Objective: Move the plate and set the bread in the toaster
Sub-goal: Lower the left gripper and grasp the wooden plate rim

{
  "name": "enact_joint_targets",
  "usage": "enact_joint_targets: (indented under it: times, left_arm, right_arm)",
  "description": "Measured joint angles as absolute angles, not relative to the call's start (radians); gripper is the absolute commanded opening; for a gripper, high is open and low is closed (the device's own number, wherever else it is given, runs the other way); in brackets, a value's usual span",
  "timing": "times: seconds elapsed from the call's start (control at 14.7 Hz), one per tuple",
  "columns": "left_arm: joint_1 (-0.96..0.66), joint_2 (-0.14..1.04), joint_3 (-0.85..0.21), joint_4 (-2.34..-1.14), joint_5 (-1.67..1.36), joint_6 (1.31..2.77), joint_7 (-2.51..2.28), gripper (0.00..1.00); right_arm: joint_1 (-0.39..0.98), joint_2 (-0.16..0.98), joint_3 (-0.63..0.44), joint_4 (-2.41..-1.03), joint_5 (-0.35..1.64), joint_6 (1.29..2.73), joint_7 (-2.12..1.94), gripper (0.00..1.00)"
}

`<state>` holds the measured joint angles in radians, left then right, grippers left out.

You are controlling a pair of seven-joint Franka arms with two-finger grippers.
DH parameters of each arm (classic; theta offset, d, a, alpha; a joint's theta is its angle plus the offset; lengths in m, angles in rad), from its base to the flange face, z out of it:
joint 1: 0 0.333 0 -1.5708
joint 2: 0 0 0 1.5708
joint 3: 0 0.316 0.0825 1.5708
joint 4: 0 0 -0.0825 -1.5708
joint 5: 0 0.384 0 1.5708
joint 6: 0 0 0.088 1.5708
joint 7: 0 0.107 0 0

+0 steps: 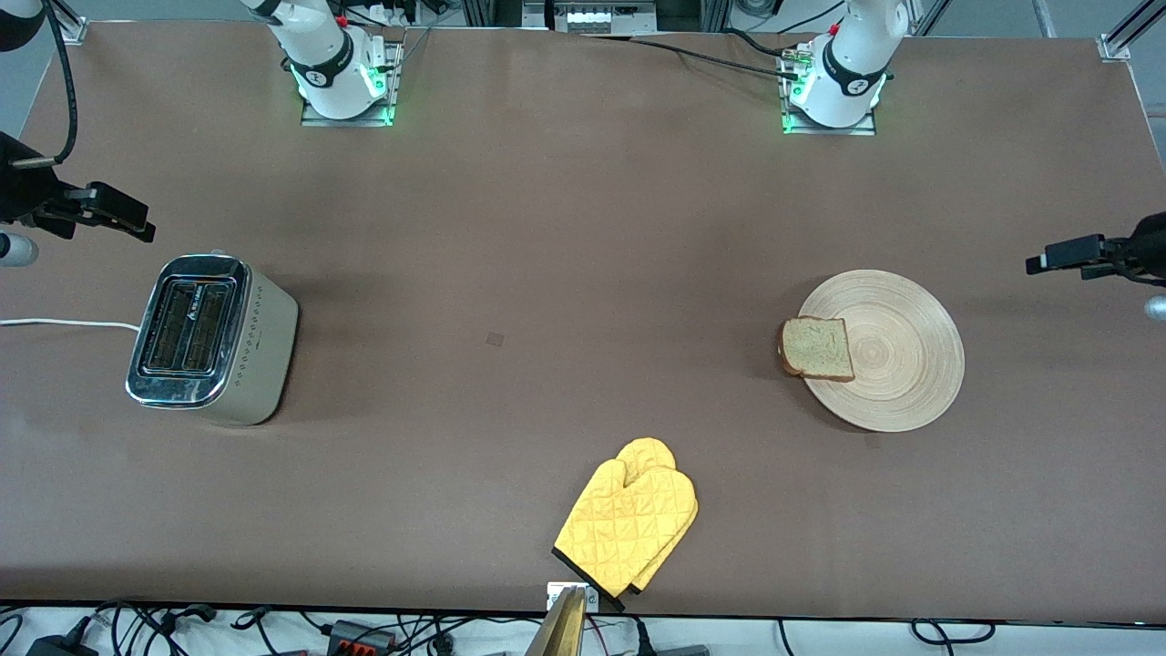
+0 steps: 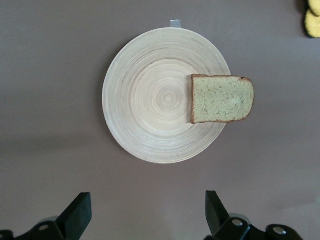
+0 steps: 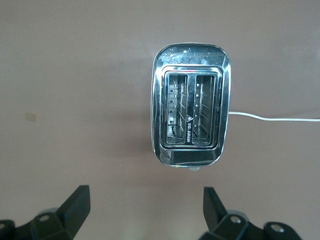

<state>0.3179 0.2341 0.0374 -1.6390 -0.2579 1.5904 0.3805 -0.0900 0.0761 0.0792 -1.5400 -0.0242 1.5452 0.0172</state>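
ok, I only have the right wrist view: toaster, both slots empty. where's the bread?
Observer: The bread lies on the plate, toward the left arm's end of the table, overhanging the rim on the side that faces the toaster.
Operator: left end effector on it?
Observer: No. The left end effector hangs open over the table beside the plate, holding nothing.
Operator: anything else on the table?
Observer: A yellow mitt, nearer the front camera than both plate and toaster, roughly midway between them.
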Motion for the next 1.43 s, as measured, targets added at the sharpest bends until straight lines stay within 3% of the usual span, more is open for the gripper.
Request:
enact_joint_targets:
  times: [0.41,0.82,0.95,1.02,1.09,1.43]
  left_arm:
    - [0.51,0.491,0.039,-1.583,-0.575,1.592,0.658,1.0]
    - [0.557,0.703,0.038,-1.568,-0.713,1.595,0.775,0.97]
    - [0.557,0.734,0.037,-1.567,-0.716,1.605,0.782,0.9]
    - [0.557,0.746,0.037,-1.566,-0.717,1.607,0.784,0.77]
    - [0.558,0.757,0.037,-1.566,-0.717,1.608,0.784,0.72]
    - [0.558,0.825,0.025,-1.566,-0.741,1.651,0.831,0.57]
  right_arm:
    - [-0.068,0.107,0.08,-1.54,-0.024,1.545,0.017,1.0]
    - [-0.049,0.107,0.08,-1.539,-0.024,1.546,0.018,1.0]
    - [-0.042,0.107,0.08,-1.539,-0.024,1.546,0.018,1.0]
    - [-0.039,0.107,0.08,-1.539,-0.024,1.546,0.018,1.0]
    - [-0.038,0.107,0.08,-1.538,-0.024,1.546,0.018,1.0]
    - [-0.038,0.107,0.079,-1.537,-0.024,1.547,0.018,1.0]
